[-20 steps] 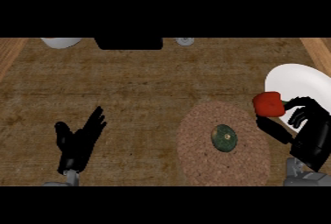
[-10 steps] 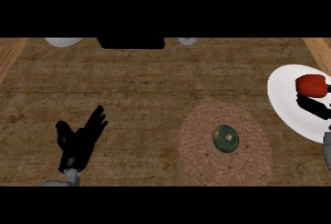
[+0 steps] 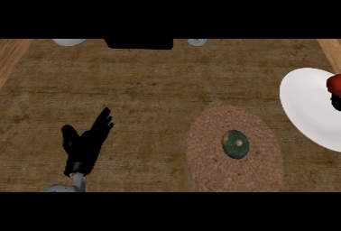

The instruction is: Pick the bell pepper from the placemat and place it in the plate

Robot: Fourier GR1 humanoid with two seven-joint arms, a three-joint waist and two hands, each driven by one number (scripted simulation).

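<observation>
Woven placemat (image 3: pixel 234 149): round, brown, coarse braided rings, lying flat on the counter at about 5 o'clock from the view's middle.
Dark green squash (image 3: pixel 235 144): small, oval-looking, glossy with a speckled face, resting at the placemat's middle.
Counter (image 3: pixel 153 90): brown, rough streaked grain, with paler wooden strips at the upper left and upper right corners.
Plate (image 3: pixel 306 108): white, smooth, round, at 3 o'clock, cut off by the right edge; just beside the placemat, at its 2 o'clock.
Bell pepper (image 3: pixel 334 83): red, glossy, rounded; only a sliver shows at the right edge, over the plate's upper right part. Too little is in view to tell its long axis or which way its stem points.
Right hand (image 3: pixel 336 103): a small black patch just below the pepper at the right edge; whether the fingers are apart or clamped cannot be told.
Left hand (image 3: pixel 85 143): black, at 8 o'clock, resting above the counter with fingers straight and spread, pointing toward 1 o'clock, holding nothing; grey forearm below it.
Far edge, 12 o'clock: a black box-like shape (image 3: pixel 138 43), a pale rounded object (image 3: pixel 69 42) to its left, a small grey one (image 3: pixel 195 42) to its right.
</observation>
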